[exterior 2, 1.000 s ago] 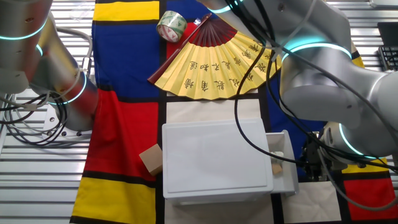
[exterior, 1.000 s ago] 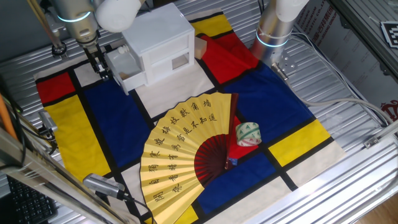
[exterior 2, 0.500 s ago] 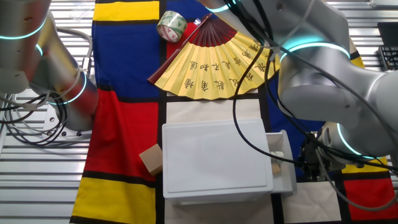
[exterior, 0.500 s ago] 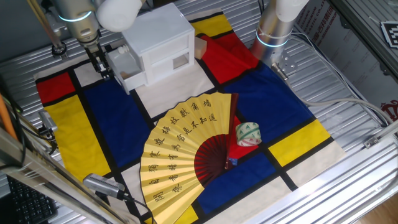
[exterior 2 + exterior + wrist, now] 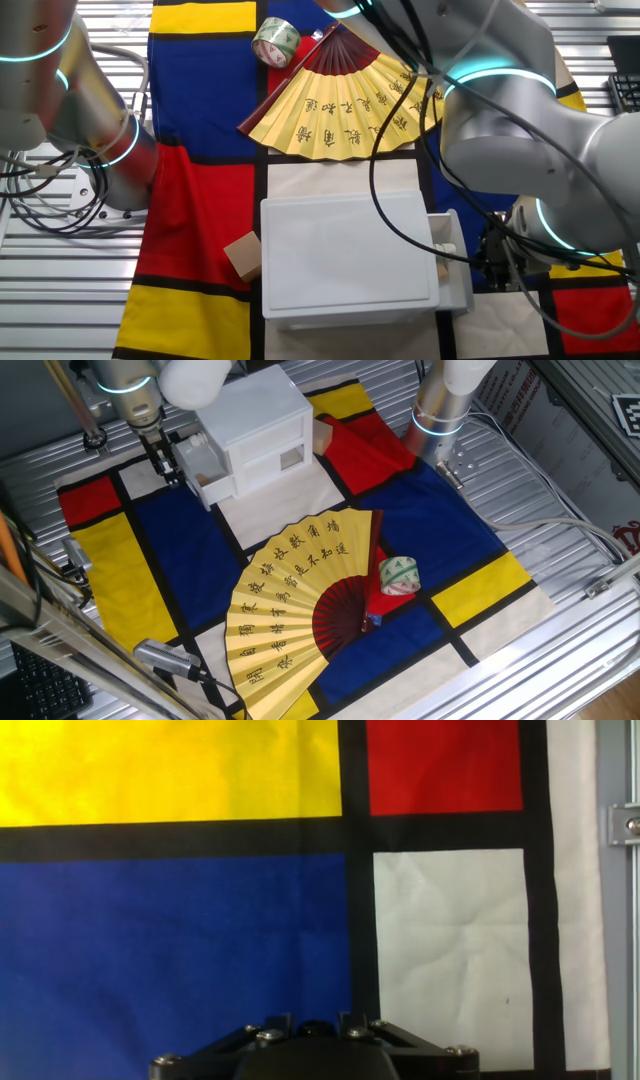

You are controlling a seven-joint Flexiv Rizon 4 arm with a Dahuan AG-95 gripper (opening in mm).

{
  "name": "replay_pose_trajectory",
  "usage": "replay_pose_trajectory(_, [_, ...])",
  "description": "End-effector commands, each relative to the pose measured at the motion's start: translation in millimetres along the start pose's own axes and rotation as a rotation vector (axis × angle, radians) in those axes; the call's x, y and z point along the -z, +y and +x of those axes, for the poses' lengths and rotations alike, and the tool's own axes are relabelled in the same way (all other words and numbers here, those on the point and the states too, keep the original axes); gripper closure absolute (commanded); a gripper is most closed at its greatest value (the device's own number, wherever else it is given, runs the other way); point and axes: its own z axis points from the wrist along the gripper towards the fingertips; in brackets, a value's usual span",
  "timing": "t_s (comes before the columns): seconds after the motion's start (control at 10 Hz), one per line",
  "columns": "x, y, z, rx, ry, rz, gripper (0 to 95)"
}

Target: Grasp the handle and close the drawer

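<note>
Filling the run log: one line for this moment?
phase: closing | gripper: at drawer front, grip unclear | drawer: partly open | cabinet: upright

Black Chinese characters (columns) — on the yellow fan [image 5: 290, 610].

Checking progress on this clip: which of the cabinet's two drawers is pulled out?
The lower drawer, on the side toward the gripper, sticks out of the cabinet with its inside showing. The upper drawer above it is shut.
</note>
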Motion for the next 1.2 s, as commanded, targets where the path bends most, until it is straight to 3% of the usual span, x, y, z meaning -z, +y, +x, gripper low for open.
replay_pose_trajectory(0.1, [0.1, 0.2, 0.0, 0.000, 0.000, -0.002, 95.0])
replay_pose_trajectory(1.2, [-0.5, -1.2, 12.8, 0.005, 0.002, -0.003, 95.0])
